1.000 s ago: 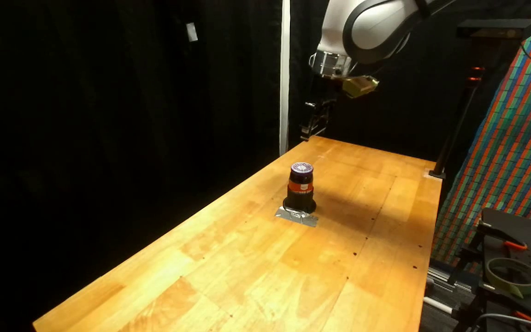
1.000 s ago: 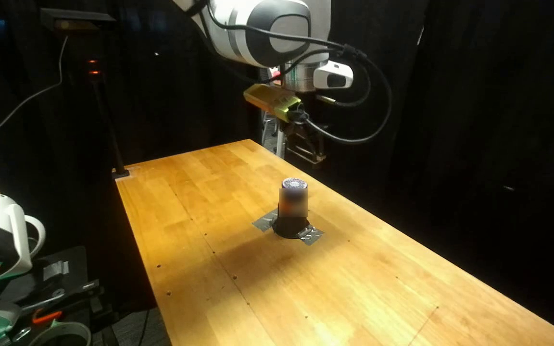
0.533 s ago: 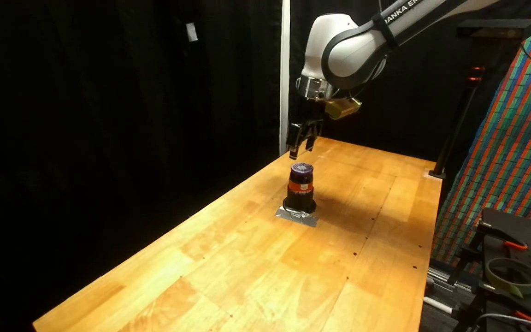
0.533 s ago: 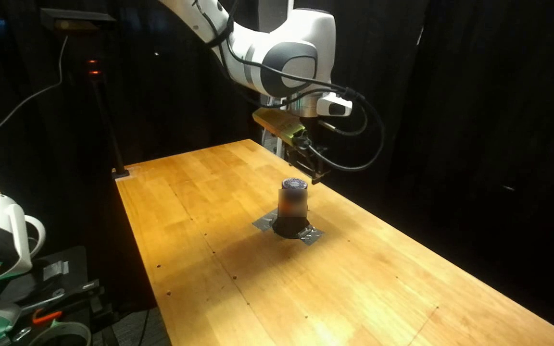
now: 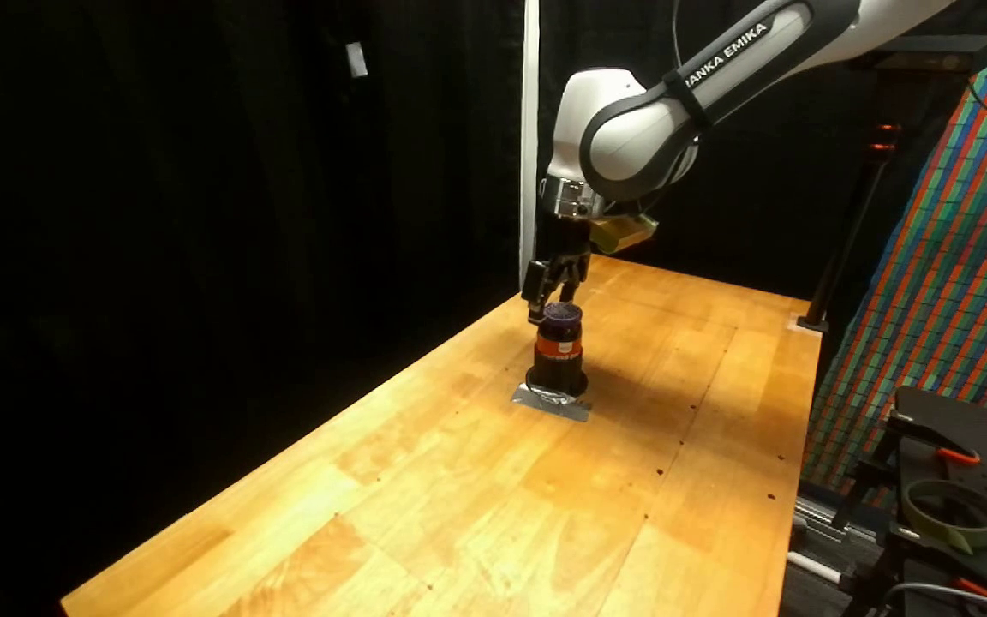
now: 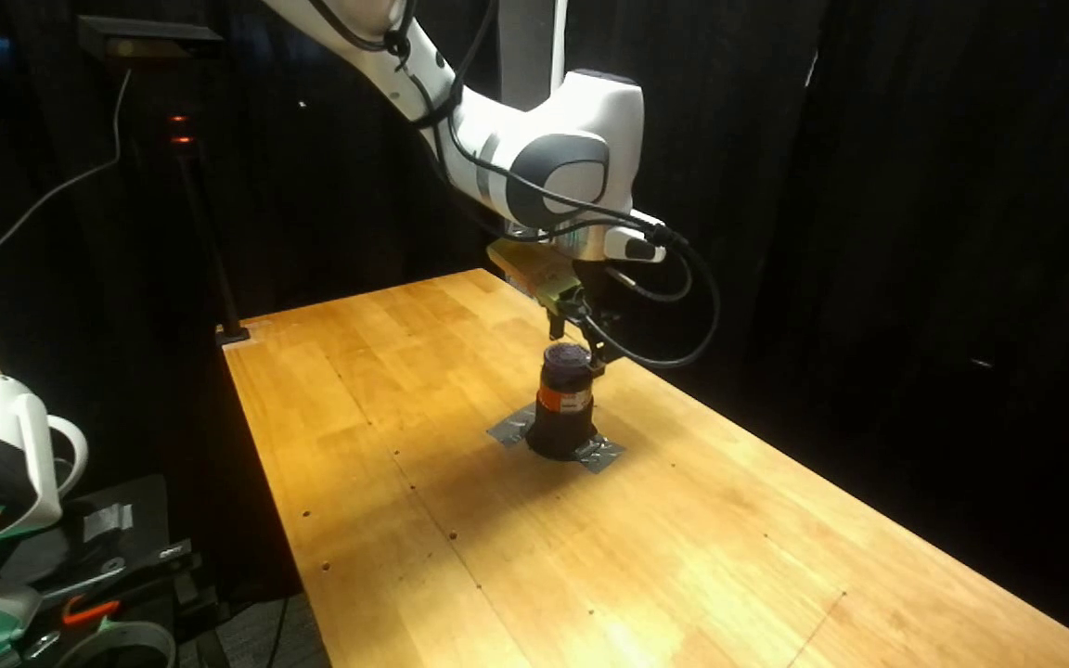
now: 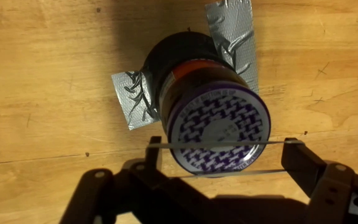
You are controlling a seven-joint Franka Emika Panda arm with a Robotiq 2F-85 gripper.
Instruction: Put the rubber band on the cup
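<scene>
Cup (image 5: 559, 350): dark upright cylinder, orange label (image 6: 555, 399), patterned lid (image 7: 220, 130) uppermost, on wooden surface (image 5: 536, 501); creased silver tape (image 7: 237, 34) at base (image 6: 560, 440). Rubber band (image 7: 213, 144): thin, pale, two taut strands, long axis spanning the wide-spread tool (image 7: 223, 150), crossing lid in wrist view.

In the wrist view, the fingertips of the black two-fingered gripper (image 7: 223, 143) stand wide apart, a narrow lane of wood beside each, flanking the upright, dark, orange-labelled cylindrical cup (image 7: 219, 124). But across the gap: the thin pale stretched rubber band (image 7: 218, 144), two strands barring the way! Down low, crumpled silver tape strips (image 7: 236, 34) reach out from the cup's base. Beyond them, bare wood spreads wide over the light-brown table (image 5: 459, 514), the slim black pole (image 5: 829, 278) well apart at a corner.
</scene>
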